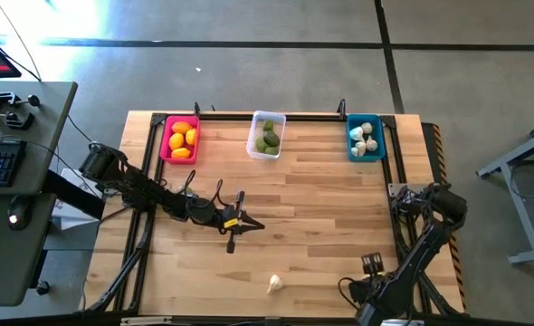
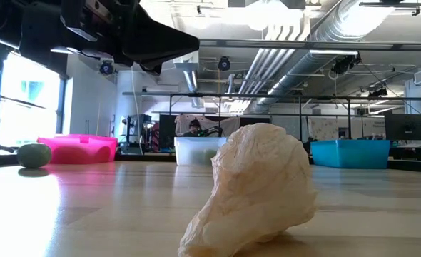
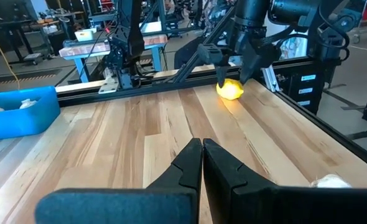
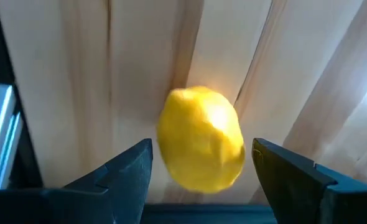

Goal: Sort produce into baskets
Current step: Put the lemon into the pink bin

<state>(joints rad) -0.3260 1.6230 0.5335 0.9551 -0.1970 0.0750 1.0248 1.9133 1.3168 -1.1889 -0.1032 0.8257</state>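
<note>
Garlic bulb (image 2: 250, 193): lying nearest the low camera, filling its foreground; sitting alone at the table's near edge, well apart from every bin, awaiting sorting.

Green fruit (image 2: 33, 155): resting on the wood in front of the pink bin, in the low view only; the high view is not showing it clearly.

Pink bin (image 1: 179, 139): standing at the far left, holding orange and yellow fruit.

Left gripper (image 1: 233, 222): hovering mid-table with fingers pressed fully together, holding nothing; judged to be waiting.

Clear bin (image 1: 267, 134): sitting in the middle, holding green pieces.

Blue bin (image 1: 365, 138): sitting at the far right, holding whitish bulbs; each bin is taking one kind.

Lemon (image 4: 201, 139): lying on the wood at the near right corner, between the fingers of the right gripper (image 4: 202, 168). Those fingers are standing wide, on either side of it without visibly touching, so nothing is gripped. The high view is hiding the lemon under the arm; both wrist views are showing it.
</note>
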